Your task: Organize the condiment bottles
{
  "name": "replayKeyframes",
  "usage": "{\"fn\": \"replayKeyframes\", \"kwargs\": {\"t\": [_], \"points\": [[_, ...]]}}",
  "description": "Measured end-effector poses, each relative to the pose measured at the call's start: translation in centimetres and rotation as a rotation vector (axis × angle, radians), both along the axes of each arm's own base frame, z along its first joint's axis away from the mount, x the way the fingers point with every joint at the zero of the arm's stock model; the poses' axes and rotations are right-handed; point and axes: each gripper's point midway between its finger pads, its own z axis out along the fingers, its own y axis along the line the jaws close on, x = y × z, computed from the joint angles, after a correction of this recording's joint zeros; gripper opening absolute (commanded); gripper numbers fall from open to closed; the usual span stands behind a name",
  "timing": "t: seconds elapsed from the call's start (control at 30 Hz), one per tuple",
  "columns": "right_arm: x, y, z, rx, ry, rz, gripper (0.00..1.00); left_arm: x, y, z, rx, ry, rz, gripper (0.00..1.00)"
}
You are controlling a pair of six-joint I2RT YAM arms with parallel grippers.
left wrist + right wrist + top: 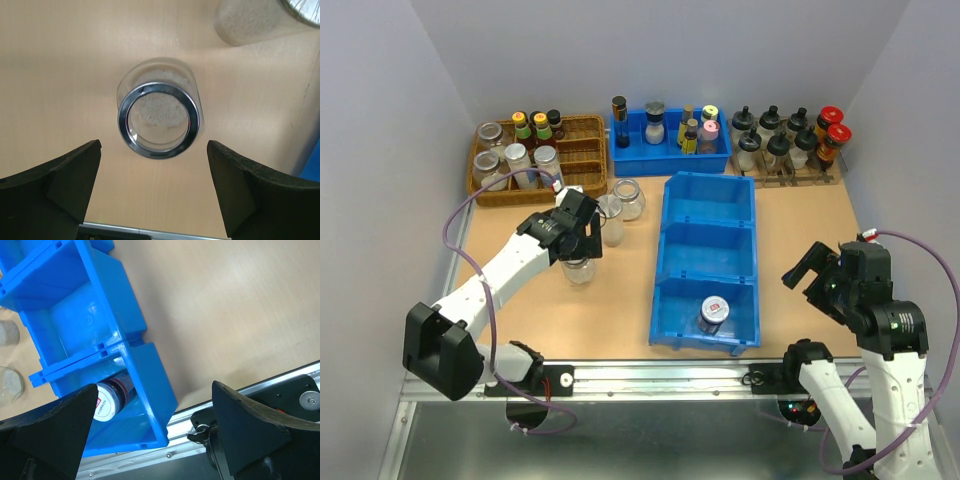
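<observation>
Jar (712, 313) in nearest bin compartment (676, 316)

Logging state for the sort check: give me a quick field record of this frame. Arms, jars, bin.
left gripper: jaws open, one either side of a clear jar, not touching it
right gripper: jaws open, holding nothing, above the table to the right of the bin
blue bin: three compartments; nearest holds the dark labelled jar, other two look empty
loose clear jars: two, standing left of the bin, beyond the left gripper
</observation>
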Motion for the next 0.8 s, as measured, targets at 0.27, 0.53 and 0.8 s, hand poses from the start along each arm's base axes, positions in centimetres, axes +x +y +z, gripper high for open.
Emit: {"fn": "replayKeyframes", "kwargs": {"t": [0.27,0.53,0.8], "points": [[0.0,0.0,0.0,-0.003,0.001,0.008,1.0,1.8,-0.3,-0.5,-0.015,-0.016,-0.055,0.98],[0.0,0.0,0.0,-0.005,0.001,0.013,1.0,1.7,-0.6,-2.4,-0.007,0.04,-0.09,0.96],[0.0,0.1,-0.1,-0.005,0.009,0.013,1.0,1.6,-0.5,-3.1,0.007,0.068,-0.087,0.88]]}}
